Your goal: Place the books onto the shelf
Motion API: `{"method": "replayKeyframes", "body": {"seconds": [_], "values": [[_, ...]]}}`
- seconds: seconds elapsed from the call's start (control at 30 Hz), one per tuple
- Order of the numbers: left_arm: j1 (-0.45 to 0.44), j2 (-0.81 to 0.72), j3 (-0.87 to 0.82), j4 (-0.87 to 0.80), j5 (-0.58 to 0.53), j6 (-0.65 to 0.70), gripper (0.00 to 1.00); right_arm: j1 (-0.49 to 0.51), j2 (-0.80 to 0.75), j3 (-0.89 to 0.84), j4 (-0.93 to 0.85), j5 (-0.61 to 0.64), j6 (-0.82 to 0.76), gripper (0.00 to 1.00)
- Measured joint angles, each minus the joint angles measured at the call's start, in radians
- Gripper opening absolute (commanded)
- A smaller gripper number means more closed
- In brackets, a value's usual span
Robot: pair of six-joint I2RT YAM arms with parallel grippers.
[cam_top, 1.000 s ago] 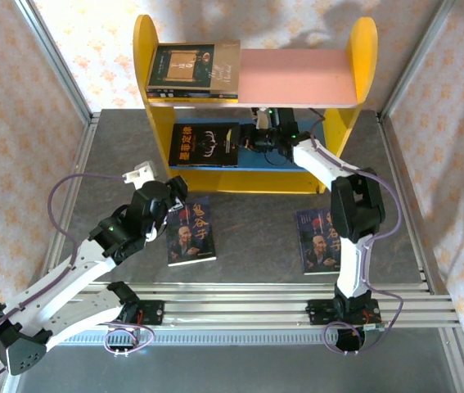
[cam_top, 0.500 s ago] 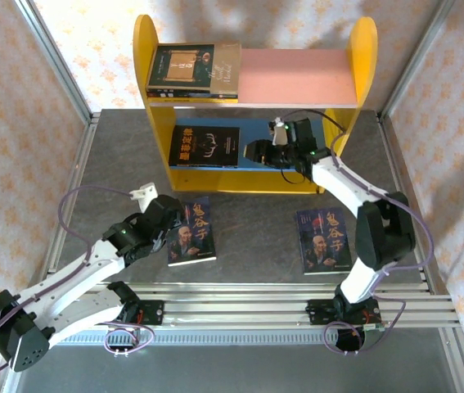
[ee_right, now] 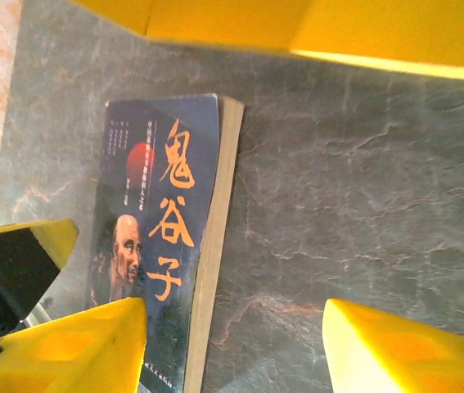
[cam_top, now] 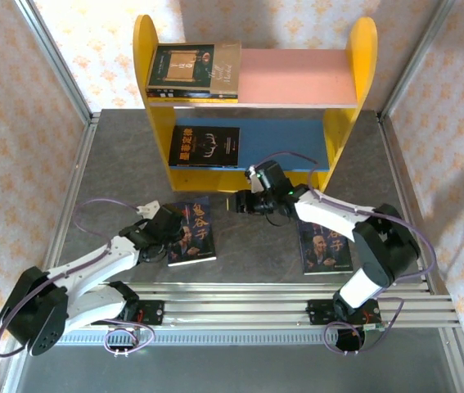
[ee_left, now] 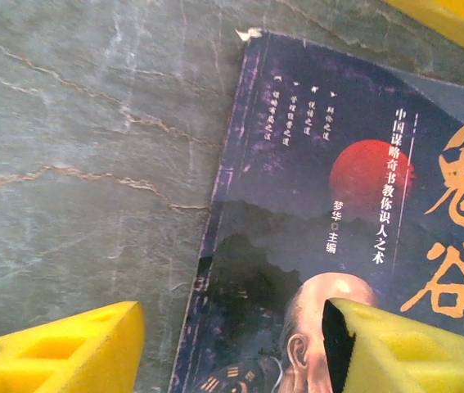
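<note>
Two dark books with a bearded man lie on the table: one at the left (cam_top: 195, 232), one at the right (cam_top: 323, 246), partly under my right arm. My left gripper (cam_top: 172, 232) hangs open low over the left book (ee_left: 330, 246); it straddles the book's left edge, one finger (ee_left: 60, 348) over the table and the other over the cover. My right gripper (cam_top: 241, 204) is open above bare table, just right of that book (ee_right: 162, 246). The shelf (cam_top: 297, 78) holds a stack of books (cam_top: 192, 70) on its pink board. A black antlers book (cam_top: 204, 146) lies on the blue board.
The shelf's yellow base edge (ee_right: 338, 29) is close ahead of my right gripper. My left gripper's finger (ee_right: 19, 246) shows at the left of the right wrist view. Metal rails (cam_top: 256, 296) run along the table's near edge, and patterned walls close in the sides.
My right gripper has drawn back out of the shelf's lower tier and come down. My left gripper has sunk lower at that book's left edge.
</note>
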Motion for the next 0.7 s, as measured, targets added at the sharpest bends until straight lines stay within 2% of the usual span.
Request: {"method": "replayKeyframes", "body": {"seconds": [0.27, 0.37, 0.5, 0.7], "values": [[0.002, 0.145, -0.001, 0.092, 0.069, 0.018, 0.58, 0.09, 0.126, -0.009, 0.085, 0.02, 0.071, 0.57], [0.006, 0.166, 0.0, 0.128, 0.082, 0.027, 0.54, 0.112, 0.158, -0.009, 0.097, 0.023, 0.087, 0.57], [0.012, 0.222, 0.019, 0.209, 0.13, 0.054, 0.49, 0.122, 0.175, -0.01, 0.106, 0.026, 0.106, 0.57], [-0.002, 0.291, 0.058, 0.261, 0.152, 0.08, 0.48, 0.121, 0.182, -0.013, 0.103, 0.057, 0.105, 0.57]]}}
